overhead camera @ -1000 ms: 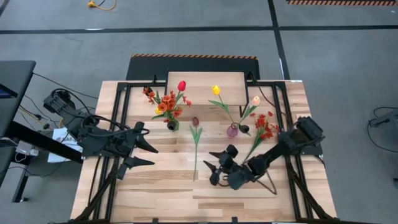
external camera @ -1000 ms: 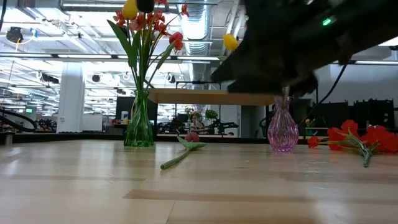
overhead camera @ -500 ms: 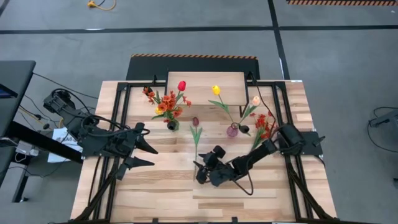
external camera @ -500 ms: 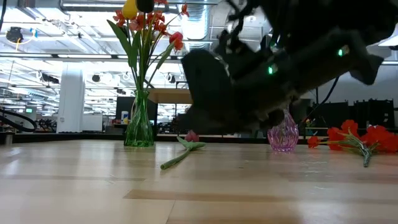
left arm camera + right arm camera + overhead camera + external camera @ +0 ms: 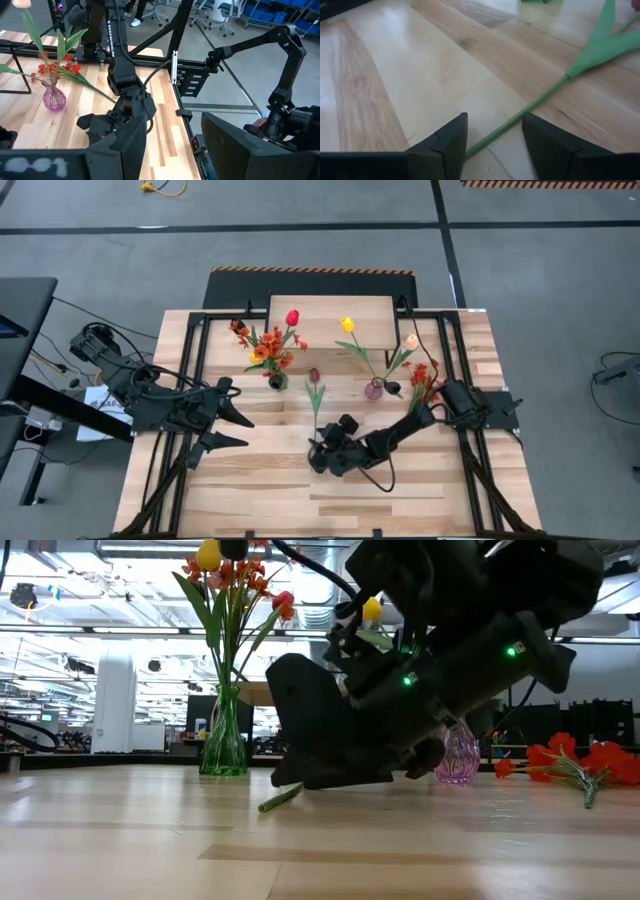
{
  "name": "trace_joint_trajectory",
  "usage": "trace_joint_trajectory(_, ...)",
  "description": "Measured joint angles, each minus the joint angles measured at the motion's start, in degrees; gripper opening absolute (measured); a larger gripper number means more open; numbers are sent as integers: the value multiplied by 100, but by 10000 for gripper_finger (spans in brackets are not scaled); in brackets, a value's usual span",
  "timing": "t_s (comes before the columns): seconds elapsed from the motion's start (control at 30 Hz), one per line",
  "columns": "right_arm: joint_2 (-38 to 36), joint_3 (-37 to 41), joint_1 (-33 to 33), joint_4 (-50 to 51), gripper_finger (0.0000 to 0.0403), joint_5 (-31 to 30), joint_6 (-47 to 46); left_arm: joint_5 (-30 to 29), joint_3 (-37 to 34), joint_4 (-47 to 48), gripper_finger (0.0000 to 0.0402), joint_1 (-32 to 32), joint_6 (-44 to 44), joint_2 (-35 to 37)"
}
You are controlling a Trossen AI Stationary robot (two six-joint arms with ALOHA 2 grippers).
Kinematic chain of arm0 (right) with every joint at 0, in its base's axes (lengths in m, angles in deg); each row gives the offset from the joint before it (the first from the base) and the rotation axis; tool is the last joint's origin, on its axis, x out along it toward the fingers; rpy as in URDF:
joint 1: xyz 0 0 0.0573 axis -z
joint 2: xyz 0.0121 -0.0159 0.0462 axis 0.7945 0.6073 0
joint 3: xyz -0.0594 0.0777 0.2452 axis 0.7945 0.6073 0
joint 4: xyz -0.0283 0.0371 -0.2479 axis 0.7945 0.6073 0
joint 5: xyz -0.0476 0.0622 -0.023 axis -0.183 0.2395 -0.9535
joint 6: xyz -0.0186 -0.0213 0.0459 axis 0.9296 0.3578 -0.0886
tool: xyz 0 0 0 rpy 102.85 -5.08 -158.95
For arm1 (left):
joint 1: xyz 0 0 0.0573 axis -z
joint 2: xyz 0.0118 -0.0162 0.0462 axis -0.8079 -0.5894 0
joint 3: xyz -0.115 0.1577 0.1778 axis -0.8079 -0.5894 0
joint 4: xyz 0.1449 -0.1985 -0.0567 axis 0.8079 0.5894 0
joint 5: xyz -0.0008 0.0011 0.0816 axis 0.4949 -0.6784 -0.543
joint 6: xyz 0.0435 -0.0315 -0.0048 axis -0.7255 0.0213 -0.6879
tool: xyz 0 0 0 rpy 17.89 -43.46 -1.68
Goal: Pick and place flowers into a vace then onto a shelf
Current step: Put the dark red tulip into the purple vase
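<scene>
A dark maroon tulip [image 5: 315, 393] lies flat on the slatted table, its head toward the far edge and its green stem [image 5: 520, 114] running toward the near edge. My right gripper [image 5: 318, 457] is low over the stem's near end and open. In the right wrist view [image 5: 492, 142] its fingers stand on either side of the stem without touching it. My left gripper [image 5: 240, 430] is open and empty above the table's left part. A green vase [image 5: 277, 381] holds red, yellow and orange flowers. A purple vase [image 5: 373, 390] holds a yellow and a cream tulip.
The shelf [image 5: 330, 320] stands at the far middle behind both vases. A spray of red-orange blossoms [image 5: 424, 384] lies on the table right of the purple vase, beside my right arm. Bare wood lies toward the near edge [image 5: 300, 500].
My right gripper has gone toward the table's left edge and down, from right of the maroon tulip's stem to low over the stem's near end, staying open. The tulip has not moved.
</scene>
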Motion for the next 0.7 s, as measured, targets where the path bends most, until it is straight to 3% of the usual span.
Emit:
trace_joint_trajectory(0.23, -4, -6, -8, 346, 149, 112, -530, 0, 0, 20, 178, 0, -2, 0)
trace_joint_trajectory(0.7, -13, 33, -9, 450, 52, 144, -712, 0, 0, 139, 178, 0, 31, 0)
